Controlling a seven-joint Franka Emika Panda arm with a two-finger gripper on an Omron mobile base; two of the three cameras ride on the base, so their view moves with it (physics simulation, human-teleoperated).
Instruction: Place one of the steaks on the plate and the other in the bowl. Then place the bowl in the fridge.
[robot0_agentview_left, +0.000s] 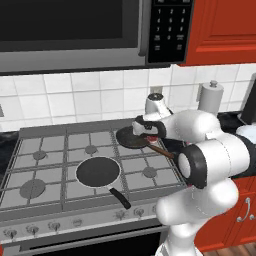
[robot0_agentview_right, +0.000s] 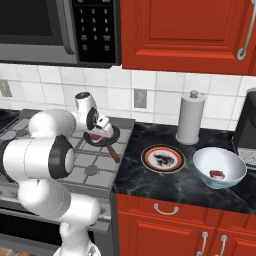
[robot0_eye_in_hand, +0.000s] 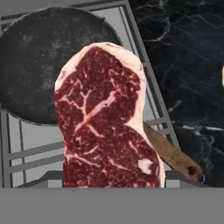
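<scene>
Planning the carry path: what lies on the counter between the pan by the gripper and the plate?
In the right base view, only the pan's brown handle juts toward the plate; the black counter between it and the plate is bare.

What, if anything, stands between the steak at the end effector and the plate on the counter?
Nothing visible does. The steak sits at the end effector above the small pan at the stove's right rear. The plate lies to its right on bare black counter; the paper towel roll stands farther back, off that line.
</scene>
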